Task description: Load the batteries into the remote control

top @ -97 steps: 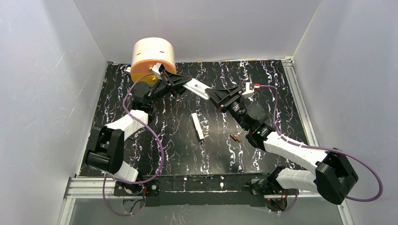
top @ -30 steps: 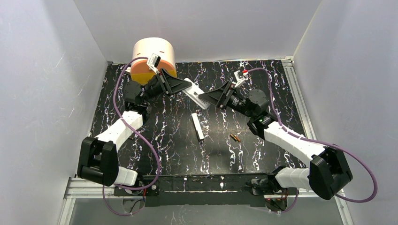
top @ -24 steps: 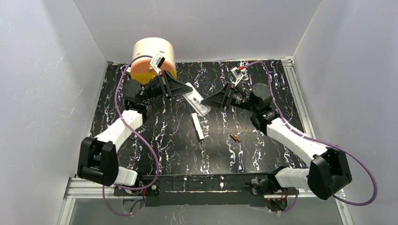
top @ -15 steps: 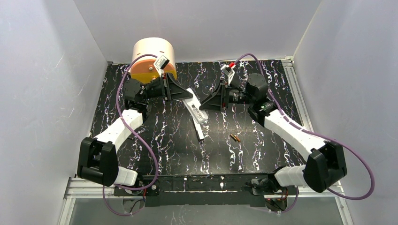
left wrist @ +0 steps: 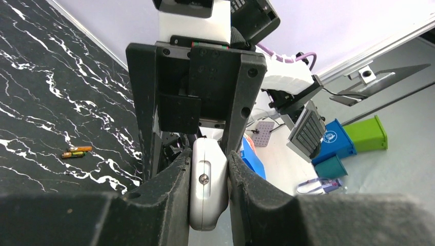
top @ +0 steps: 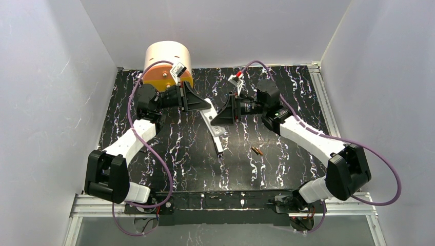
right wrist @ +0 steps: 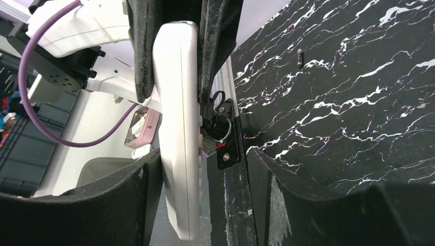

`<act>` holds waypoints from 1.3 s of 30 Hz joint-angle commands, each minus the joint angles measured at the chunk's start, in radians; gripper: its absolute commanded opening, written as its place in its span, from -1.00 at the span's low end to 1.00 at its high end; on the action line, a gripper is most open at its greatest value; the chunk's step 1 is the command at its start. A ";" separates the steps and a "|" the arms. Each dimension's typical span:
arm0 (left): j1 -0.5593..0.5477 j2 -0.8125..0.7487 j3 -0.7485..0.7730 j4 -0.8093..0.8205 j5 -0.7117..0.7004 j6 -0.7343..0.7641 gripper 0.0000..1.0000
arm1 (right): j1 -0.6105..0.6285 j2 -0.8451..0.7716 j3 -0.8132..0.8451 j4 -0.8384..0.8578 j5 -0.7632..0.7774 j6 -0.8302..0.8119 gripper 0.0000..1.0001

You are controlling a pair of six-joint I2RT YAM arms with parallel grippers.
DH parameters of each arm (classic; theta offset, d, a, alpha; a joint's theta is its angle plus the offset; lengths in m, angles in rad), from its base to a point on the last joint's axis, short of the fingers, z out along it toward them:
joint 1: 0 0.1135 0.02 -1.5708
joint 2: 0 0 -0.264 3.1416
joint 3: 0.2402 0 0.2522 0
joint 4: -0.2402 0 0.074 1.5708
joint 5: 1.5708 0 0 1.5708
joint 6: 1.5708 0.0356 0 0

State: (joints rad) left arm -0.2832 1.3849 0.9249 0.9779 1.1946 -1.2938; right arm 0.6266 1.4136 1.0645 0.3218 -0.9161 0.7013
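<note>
My left pincer (left wrist: 209, 166) is squeezed nearly closed on the remote control (left wrist: 208, 192). Both pads press against its two broad faces near one end, where a small screw (left wrist: 204, 178) shows.

My right pincer (right wrist: 200, 166) faces it from the opposite side. Its jaws are parted wider than the remote is thick and are set around the remote's free end. One finger (right wrist: 120, 205) lies against or just beside the remote's smooth side; I cannot tell whether it touches. The other finger (right wrist: 292, 205) stands apart from the side where the buttons stick out, with a clear gap between. The right pincer has no grip on anything.

The remote hangs between the two pincers, edge-on to my right wrist camera. It is above the bench (top: 246, 174), a little toward the far edge from the middle. Seen from above, its nearer end overlaps the far end of a longer white bar (top: 218, 143). The bar lies on the bench near the middle, pointing toward the near edge.

The two batteries (top: 257, 150) lie side by side, touching, on the bench near the bar on its right, apart from both pincers. A round peach-and-orange canister (top: 165, 61) stands in the far left corner, beyond my left arm. In my right wrist view a small dark bit (right wrist: 300, 57) lies alone on the marbled surface.
</note>
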 commanded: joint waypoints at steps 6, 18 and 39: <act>-0.003 -0.072 0.003 -0.106 -0.029 0.116 -1.00 | 0.010 0.020 0.020 0.049 0.034 0.046 -0.10; -0.001 -0.170 0.018 -0.546 -0.179 0.425 0.21 | 0.008 0.011 0.004 0.022 0.092 0.053 -0.97; 0.064 -0.231 0.146 -1.459 -0.857 0.913 0.97 | -0.219 0.358 0.352 -0.962 1.495 -0.459 -0.97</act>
State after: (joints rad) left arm -0.2195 1.2114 1.1030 -0.4274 0.3756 -0.4309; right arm 0.4038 1.6669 1.3067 -0.4618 0.1555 0.3580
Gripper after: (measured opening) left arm 0.983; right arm 0.345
